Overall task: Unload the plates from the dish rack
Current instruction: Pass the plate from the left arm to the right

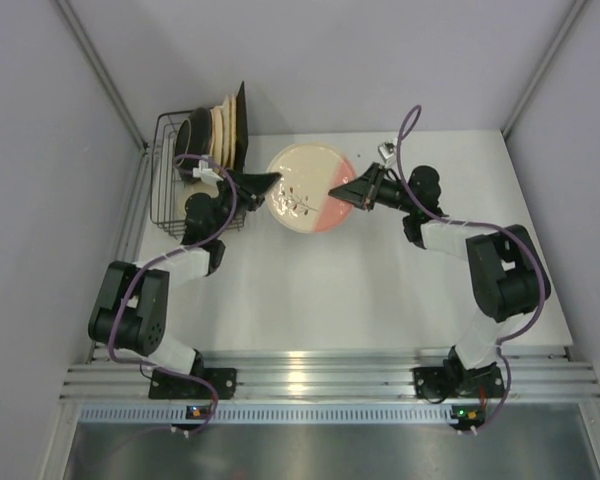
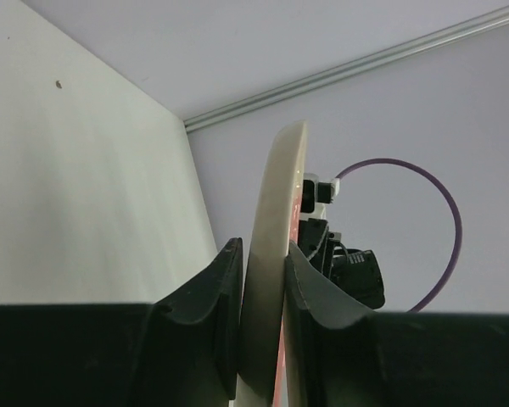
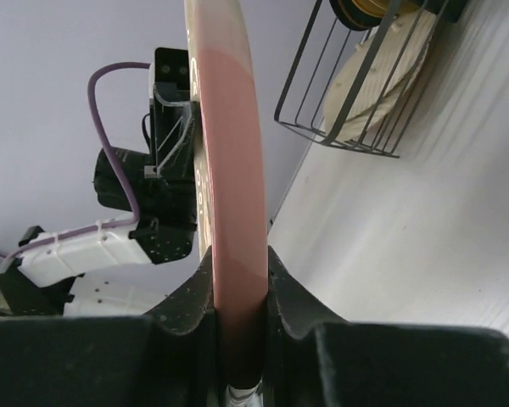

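A round cream plate (image 1: 302, 187) with a pink edge and a dark pattern hangs above the table between both arms. My left gripper (image 1: 271, 184) is shut on its left rim; the left wrist view shows the cream rim (image 2: 276, 254) edge-on between the fingers. At the plate's right side my right gripper (image 1: 338, 192) is shut on the pink rim (image 3: 231, 170). The dark wire dish rack (image 1: 176, 190) stands at the back left, with several tan, cream and dark plates (image 1: 220, 128) upright in it. The right wrist view shows the rack (image 3: 356, 93) with a cream plate (image 3: 382, 76).
Grey walls close in the table on the left, back and right. A purple cable (image 1: 408, 125) loops above the right arm. A metal rail (image 1: 310, 380) runs along the near edge, where both arm bases sit.
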Robot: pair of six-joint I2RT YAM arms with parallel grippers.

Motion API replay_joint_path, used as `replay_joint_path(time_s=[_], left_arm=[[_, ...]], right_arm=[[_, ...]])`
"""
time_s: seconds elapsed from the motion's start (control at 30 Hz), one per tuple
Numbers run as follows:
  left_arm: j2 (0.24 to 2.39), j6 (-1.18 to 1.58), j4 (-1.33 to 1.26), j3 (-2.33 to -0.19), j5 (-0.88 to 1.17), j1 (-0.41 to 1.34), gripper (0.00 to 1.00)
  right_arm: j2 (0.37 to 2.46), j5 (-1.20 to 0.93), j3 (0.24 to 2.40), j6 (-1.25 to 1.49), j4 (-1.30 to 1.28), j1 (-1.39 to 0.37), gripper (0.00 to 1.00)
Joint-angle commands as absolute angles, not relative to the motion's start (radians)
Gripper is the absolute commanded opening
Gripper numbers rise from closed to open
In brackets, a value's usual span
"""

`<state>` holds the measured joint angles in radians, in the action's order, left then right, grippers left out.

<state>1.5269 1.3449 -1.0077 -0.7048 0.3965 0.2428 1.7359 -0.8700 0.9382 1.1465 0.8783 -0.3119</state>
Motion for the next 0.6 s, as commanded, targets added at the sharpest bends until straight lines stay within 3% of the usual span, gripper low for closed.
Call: replay_joint_path(time_s=[0.0,0.23,0.27,0.3,0.4,0.43,0.57], left_arm=[[1.522,1.443,-1.195,-0.729,0.400,0.253,0.00],[1.632,1.473,-1.256,-0.756,0.454,0.253,0.00],[1.643,1.477,-1.265,-0.761,0.462,0.253,0.06],[1.652,1.477,-1.266,-0.764,0.474,0.253,0.22],[1.660,1.447,-1.235,-0.770,0.472,0.252,0.44],[1.646,1.430,-1.211,-0.772,0.469,0.253,0.55],[1.589,1.301,-1.051,-0.779,0.428,0.250,0.75]], right_arm=[[1.766,-0.911,0.960,1.144,1.113,-0.331,0.01],[1.825,-0.914,0.936,1.336,1.403,-0.324,0.00],[1.839,-0.913,0.934,1.370,1.426,-0.319,0.00],[1.844,-0.910,0.931,1.382,1.442,-0.311,0.00],[1.841,-0.902,0.913,1.397,1.470,-0.290,0.00],[1.836,-0.897,0.904,1.394,1.468,-0.284,0.00],[1.821,-0.891,0.884,1.399,1.470,-0.236,0.00]])
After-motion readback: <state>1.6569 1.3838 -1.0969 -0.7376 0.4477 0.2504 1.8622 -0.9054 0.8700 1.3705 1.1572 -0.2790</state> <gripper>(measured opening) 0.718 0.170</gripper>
